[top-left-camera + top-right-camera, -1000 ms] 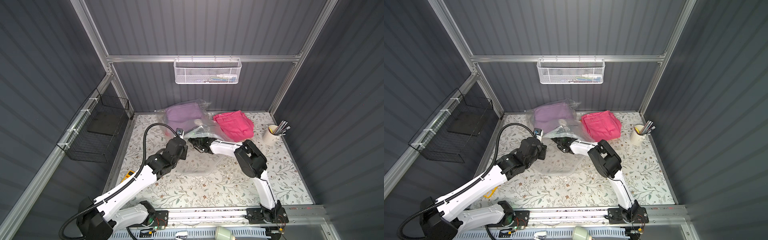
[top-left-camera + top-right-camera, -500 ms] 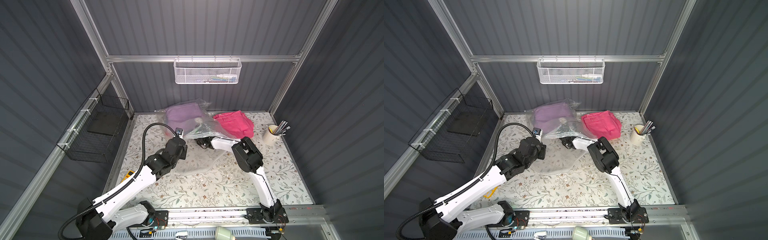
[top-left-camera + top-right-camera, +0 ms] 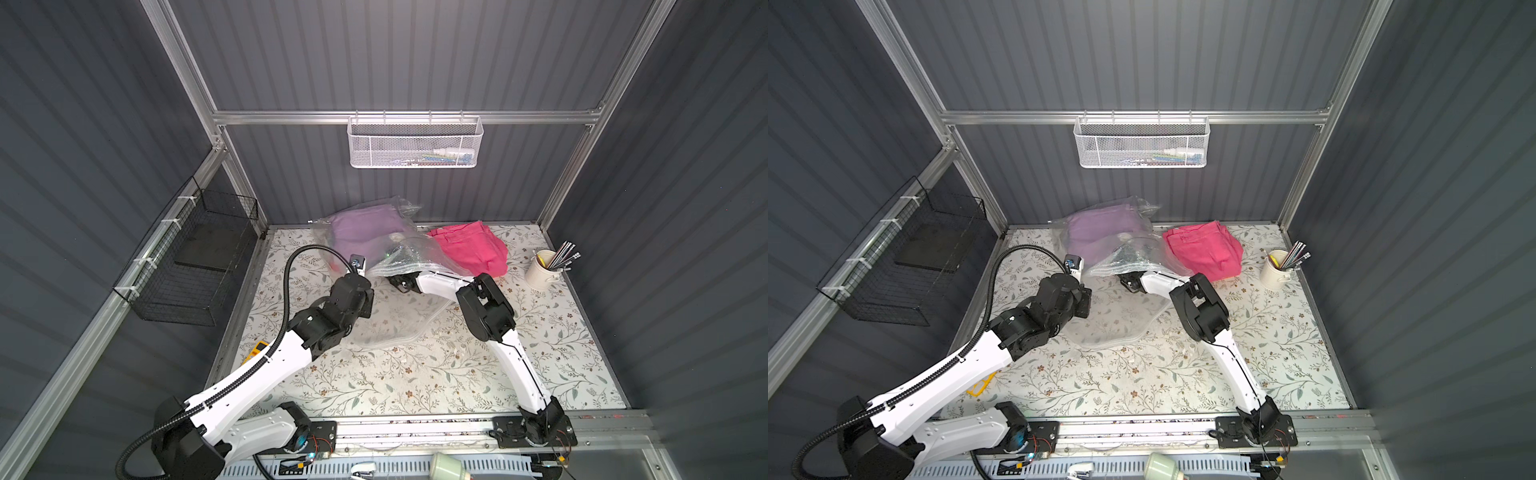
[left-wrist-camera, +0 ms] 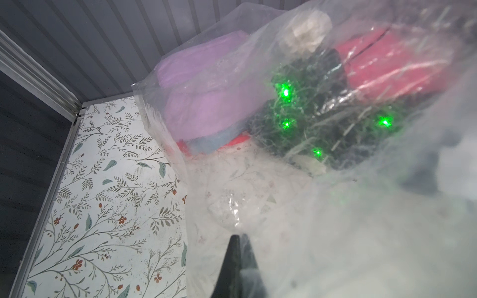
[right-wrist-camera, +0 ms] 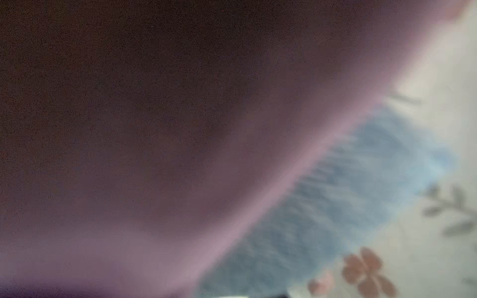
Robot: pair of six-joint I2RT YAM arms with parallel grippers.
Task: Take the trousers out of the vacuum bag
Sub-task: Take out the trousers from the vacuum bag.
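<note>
The vacuum bag (image 3: 399, 324) is pinched by its film in the closed left claw (image 4: 238, 242). The right claw (image 3: 390, 257) is buried inside the bag against the lilac trousers (image 3: 365, 228), and its state cannot be told. The hot pink trousers (image 3: 473, 249) are laid on the surface (image 3: 415, 374) outside the bag.

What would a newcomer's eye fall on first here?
The hot pink trousers lie bare on the table at the back, beside the vacuum bag. The lilac trousers bulge inside the bag against the back wall, with light blue trousers under them. The right arm reaches in under the bag's lifted plastic.
</note>
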